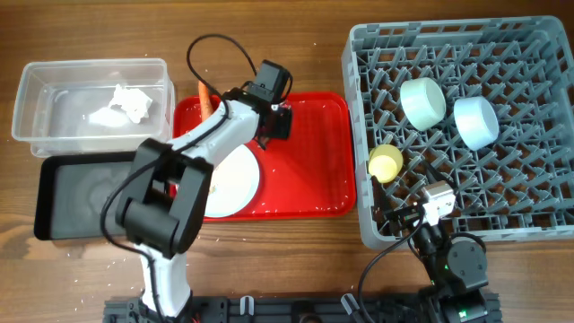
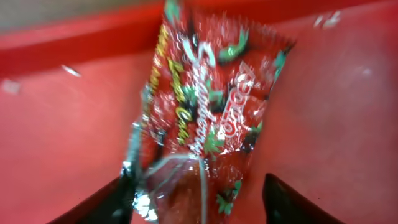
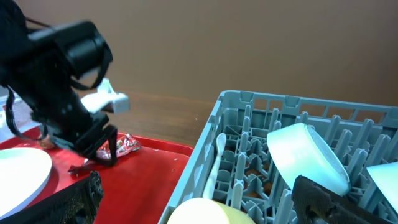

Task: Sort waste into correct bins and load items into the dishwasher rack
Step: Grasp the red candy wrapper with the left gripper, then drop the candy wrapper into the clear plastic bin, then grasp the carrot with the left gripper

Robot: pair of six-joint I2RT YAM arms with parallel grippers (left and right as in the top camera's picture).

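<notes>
The dishwasher rack (image 1: 538,224) is carrying both bowls (image 1: 422,101), the yellow cup (image 1: 386,162) and the spoon (image 3: 216,158), and the clear tub (image 1: 36,85) is holding the tissue (image 1: 126,105), while the plate (image 1: 238,184) is waiting on the red tray (image 1: 314,179). The left claw (image 2: 199,202) is hanging spread wide astride the wrapper (image 2: 205,106), not gripping it, the right claw (image 3: 205,205) is gaping empty over the rack, and the carrot (image 1: 204,95) is lying at the tray's far rim. The left arm (image 1: 206,135) is covering part of the black tray (image 1: 72,193), and crumbs are too small to find.
</notes>
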